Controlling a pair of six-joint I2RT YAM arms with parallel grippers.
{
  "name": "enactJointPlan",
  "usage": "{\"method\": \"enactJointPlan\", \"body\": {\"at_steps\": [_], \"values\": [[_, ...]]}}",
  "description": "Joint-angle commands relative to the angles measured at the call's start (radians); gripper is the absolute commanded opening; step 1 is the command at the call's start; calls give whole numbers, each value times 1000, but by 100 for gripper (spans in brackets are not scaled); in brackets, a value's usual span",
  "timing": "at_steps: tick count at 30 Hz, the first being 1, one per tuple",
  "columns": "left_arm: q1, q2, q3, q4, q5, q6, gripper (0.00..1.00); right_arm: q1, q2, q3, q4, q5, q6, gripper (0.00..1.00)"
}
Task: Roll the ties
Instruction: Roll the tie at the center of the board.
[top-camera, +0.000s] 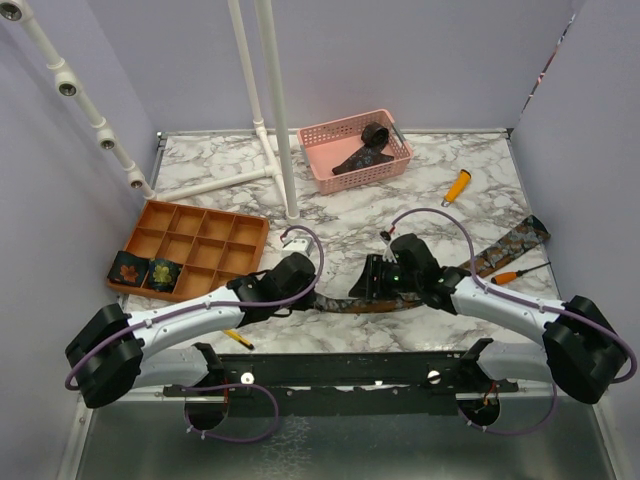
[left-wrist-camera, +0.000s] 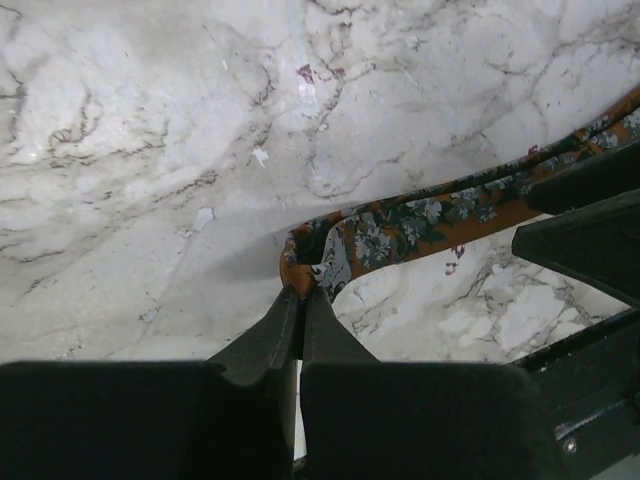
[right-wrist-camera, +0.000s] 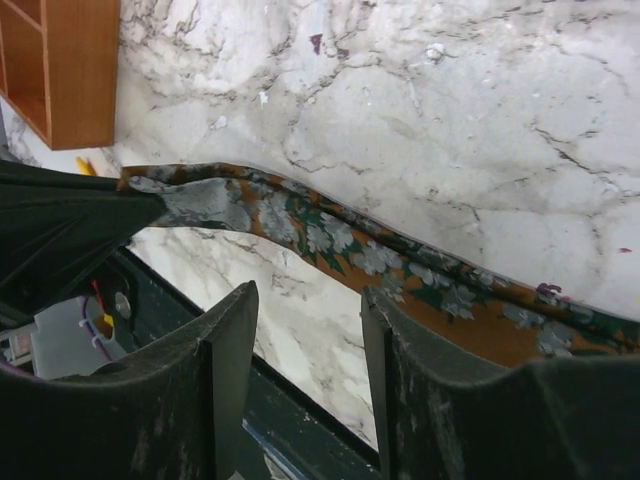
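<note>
Right of tray (top-camera: 215, 255), on desk (top-camera: 200, 160): left tool (left-wrist-camera: 300, 295) pinched shut on tie (left-wrist-camera: 420, 225) end, right tool (right-wrist-camera: 308, 295) agape above it. Rolling seemingly barely begun; next, likely curl that end inward.

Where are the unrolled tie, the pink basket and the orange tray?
unrolled tie (top-camera: 520, 238): top external view, its wide end.
pink basket (top-camera: 368, 174): top external view, its front wall.
orange tray (top-camera: 205, 240): top external view, a bare compartment.

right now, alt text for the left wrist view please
The left gripper, fingers closed, pinches the end of an orange floral tie. The tie trails right across a white marble table.
</note>
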Motion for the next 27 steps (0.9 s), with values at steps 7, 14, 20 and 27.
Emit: {"method": "enactJointPlan", "body": {"at_steps": [7,14,20,27], "values": [[-96,140,207,-268,-351,-38,0,6,15,-66,22,83,55,46],[-178,310,330,-389,-493,-73,0,6,-17,-71,-16,133,77,44],[-228,436,447,-485,-561,-80,0,6,-129,-98,-140,329,158,43],[-279,560,564,-558,-598,-80,0,-4,-169,-119,-270,500,237,43]]}}
